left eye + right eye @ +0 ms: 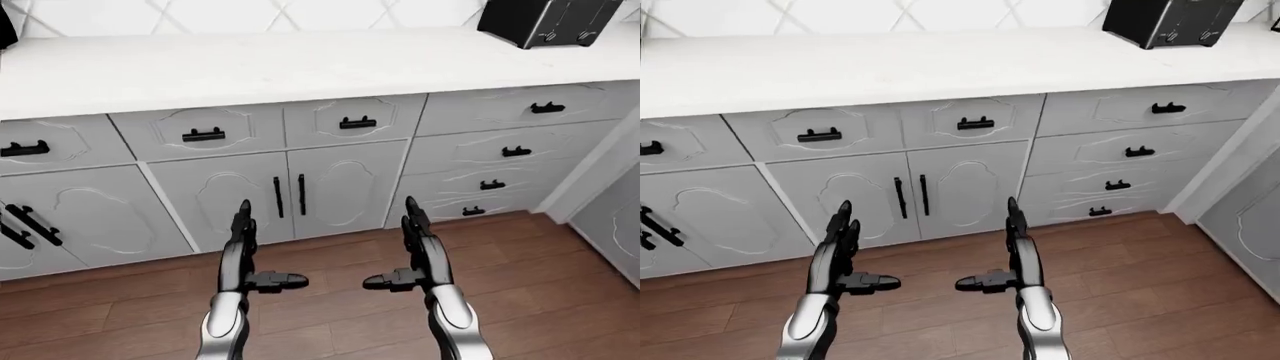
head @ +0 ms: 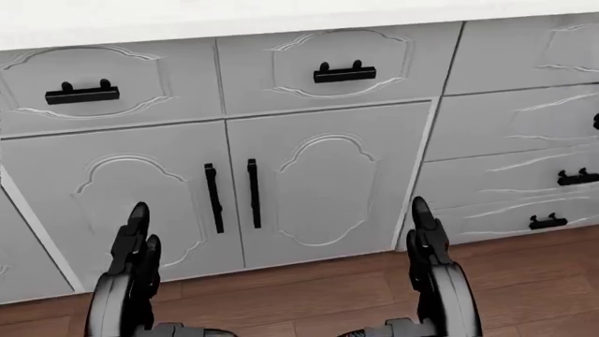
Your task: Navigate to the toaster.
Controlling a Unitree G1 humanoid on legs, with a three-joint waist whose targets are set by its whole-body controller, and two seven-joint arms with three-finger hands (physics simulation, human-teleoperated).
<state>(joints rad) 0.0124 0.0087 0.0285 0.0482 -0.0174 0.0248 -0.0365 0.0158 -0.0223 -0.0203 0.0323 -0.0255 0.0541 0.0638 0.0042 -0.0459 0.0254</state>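
Observation:
A black toaster [image 1: 551, 21] stands on the white counter [image 1: 250, 67] at the top right of the left-eye view, partly cut off by the top edge; it also shows in the right-eye view [image 1: 1167, 20]. My left hand [image 1: 250, 255] and right hand [image 1: 405, 251] are held out low over the wooden floor, fingers straight and open, thumbs pointing inward, both empty. The toaster is far up and to the right of both hands.
Grey cabinets with black handles run under the counter: double doors [image 1: 290, 195] straight ahead, a drawer stack [image 1: 500, 161] at right. A grey panel [image 1: 615, 214] juts out at far right. Brown wood floor [image 1: 330, 315] lies below. A dark object [image 1: 5, 26] sits at the counter's top left.

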